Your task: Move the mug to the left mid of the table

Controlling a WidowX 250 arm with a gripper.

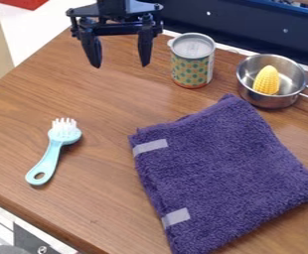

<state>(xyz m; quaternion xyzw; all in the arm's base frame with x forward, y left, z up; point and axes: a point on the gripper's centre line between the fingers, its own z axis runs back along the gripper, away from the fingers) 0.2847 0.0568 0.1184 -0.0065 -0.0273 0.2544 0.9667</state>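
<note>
The arm is entering from the top edge, left of centre; the gripper is hanging down, upright, its two black fingers standing spread apart, with an open gap between them; their tips are pointing downward, holding nothing.

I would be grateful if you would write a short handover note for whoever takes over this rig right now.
Tool: open and empty, above the back left of the table.
Mug: most likely the dotted, can-like container, upright at the back, behind the purple towel and left of the metal pan.
Done: the container is not yet gripped or at the left mid.
Left: grip it, carry it to the left mid, set it down and release. The light-blue brush lies on that side, so probably best to place clear of it.
</note>
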